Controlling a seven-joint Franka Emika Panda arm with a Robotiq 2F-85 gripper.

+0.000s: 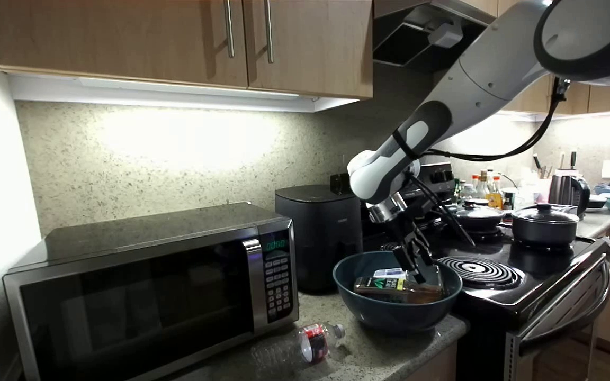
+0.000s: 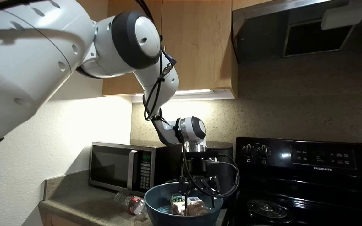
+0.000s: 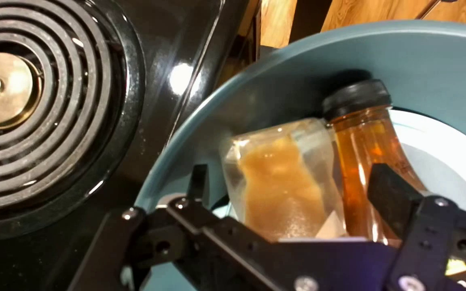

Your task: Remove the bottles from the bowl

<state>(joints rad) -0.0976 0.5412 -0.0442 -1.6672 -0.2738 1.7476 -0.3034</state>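
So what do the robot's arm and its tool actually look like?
The arm is glossy white with rounded segments, dark grey rings at some joints, a silver metal collar near the wrist and a black strap. Black cables run outside it. The tool is black, with two fingers on angular hinged links dotted with silver screws.

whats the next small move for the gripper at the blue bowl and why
Probably ease the open gripper slightly lower before closing: in the wrist view the clear container lies between its fingers. I'd go gently, since one of them overlaps the amber bottle beside it in that view and could bump it.
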